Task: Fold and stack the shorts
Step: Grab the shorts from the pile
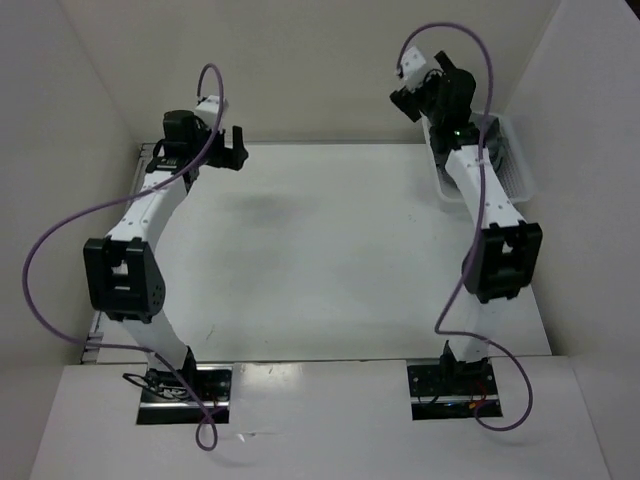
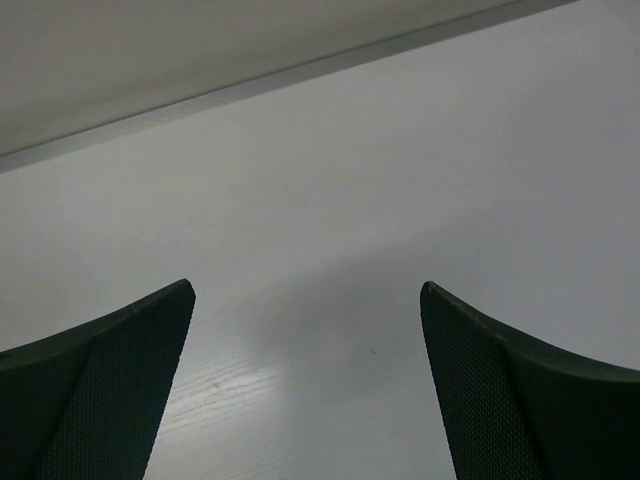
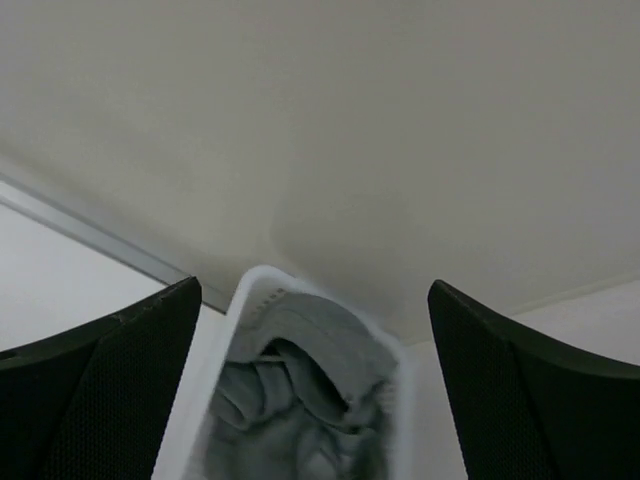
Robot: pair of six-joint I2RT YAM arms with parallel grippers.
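Note:
The grey shorts [image 3: 300,400] lie crumpled inside a white mesh basket [image 3: 212,375], seen in the right wrist view just below and beyond my right gripper [image 3: 315,285]. That gripper is open and empty, hanging high by the basket's far end. In the top view the right gripper [image 1: 408,100] is raised at the back right, and its arm hides most of the basket's contents. My left gripper [image 1: 228,148] is at the back left, well above the bare tabletop. In its own wrist view the left gripper [image 2: 308,287] stands open with only white table between its fingers.
The basket [image 1: 520,175] sits at the table's back right corner against the side wall. White walls enclose the table [image 1: 320,260] at the back, left and right. Purple cables loop from both arms.

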